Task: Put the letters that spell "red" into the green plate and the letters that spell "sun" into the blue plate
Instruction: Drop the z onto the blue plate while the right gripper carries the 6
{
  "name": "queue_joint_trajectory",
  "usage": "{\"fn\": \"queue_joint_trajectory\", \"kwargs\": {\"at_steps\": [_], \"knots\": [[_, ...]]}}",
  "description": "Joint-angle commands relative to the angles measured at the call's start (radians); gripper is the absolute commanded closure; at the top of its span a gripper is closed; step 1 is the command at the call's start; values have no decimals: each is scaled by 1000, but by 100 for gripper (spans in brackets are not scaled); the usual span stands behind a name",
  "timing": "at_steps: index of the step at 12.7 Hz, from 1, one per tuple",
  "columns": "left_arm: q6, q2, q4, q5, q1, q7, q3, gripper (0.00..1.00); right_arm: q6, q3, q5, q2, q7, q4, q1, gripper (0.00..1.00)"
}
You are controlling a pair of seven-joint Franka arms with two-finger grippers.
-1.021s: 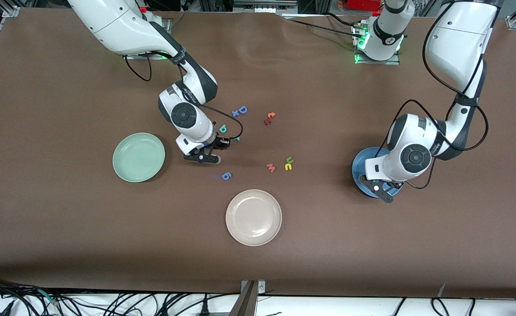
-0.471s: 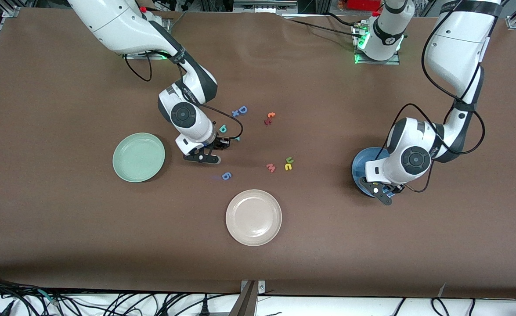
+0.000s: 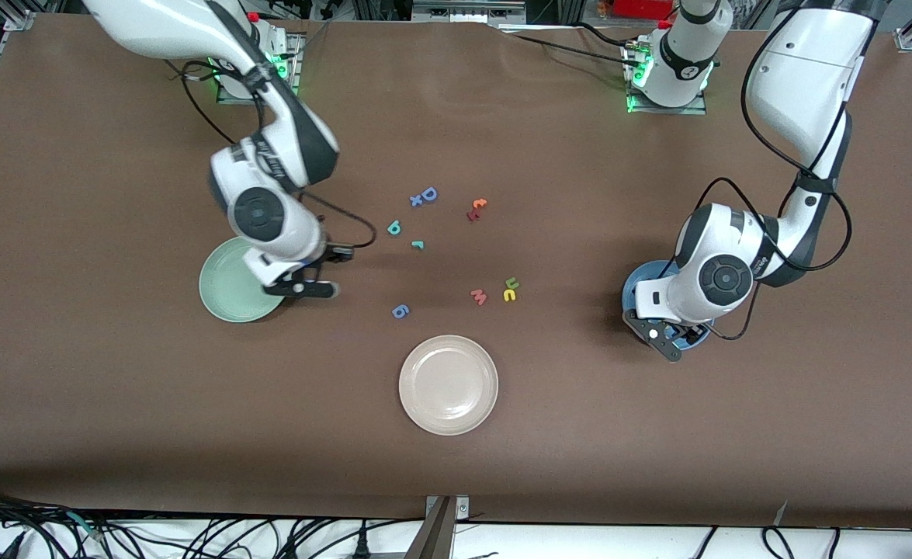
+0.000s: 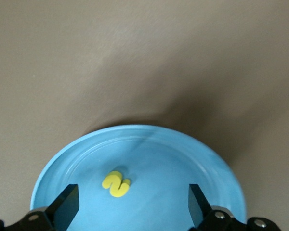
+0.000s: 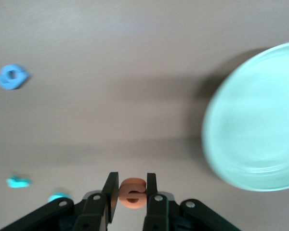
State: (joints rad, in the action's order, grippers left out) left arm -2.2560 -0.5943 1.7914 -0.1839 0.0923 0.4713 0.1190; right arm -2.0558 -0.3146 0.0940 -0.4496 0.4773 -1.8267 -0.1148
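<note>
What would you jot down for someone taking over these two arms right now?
Left gripper: jaws open, over the blue plate; yellow s lies in it.
Right gripper: jaws shut on the orange e, at the green plate rim; nothing seen in that plate.
On the table: teal d, teal r, green u, yellow n.
Done: s. Left: drop e, then d and r to green; u and n to blue.

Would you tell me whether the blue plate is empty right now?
Not empty: the blue plate holds one yellow "s", lying flat below the open left gripper.
</note>
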Motion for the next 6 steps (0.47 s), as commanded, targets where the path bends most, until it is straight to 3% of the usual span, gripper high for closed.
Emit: {"fn": "queue_joint_trajectory", "kwargs": {"at_steps": [1,4,6], "knots": [[74,59,6,-8,1,-99,68,0,66,0,-13,12,-188,0,124,91],[84,53,6,-9,16,-343,177,0,57,20,-7,-18,-310,0,229,91],[82,38,5,-9,62,-436,203,0,11,22,6,-64,-347,0,274,91]]}}
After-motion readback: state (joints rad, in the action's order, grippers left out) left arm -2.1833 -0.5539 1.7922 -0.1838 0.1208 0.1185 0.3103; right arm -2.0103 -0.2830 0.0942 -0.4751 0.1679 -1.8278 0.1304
